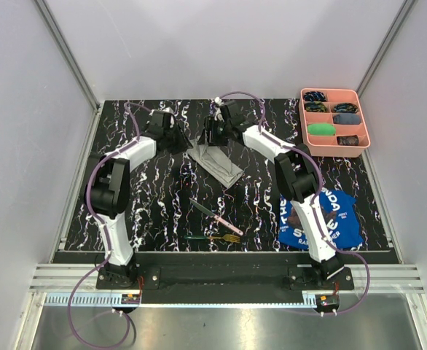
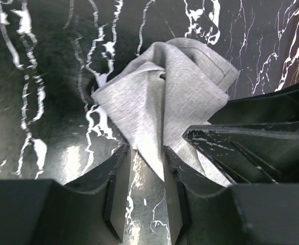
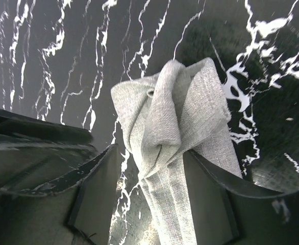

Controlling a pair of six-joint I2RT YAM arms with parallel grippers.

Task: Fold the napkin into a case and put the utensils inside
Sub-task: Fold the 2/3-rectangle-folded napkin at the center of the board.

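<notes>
Two stages make up this task, and we judge only the first to be nearly complete. We find the napkin [image 1: 217,164] folded into a narrow layered case at the far middle of the marble table [image 1: 155,204], well apart from the pink tray [image 1: 330,90]. The left gripper [image 2: 144,149] and right gripper [image 3: 150,150] both straddle its bunched far end with jaws parted; neither pinches the cloth. The pink-handled knife [image 1: 215,216] and green-handled fork [image 1: 212,238] lie on the table nearer the arm bases, outside the case. We judge that inserting both utensils remains.
</notes>
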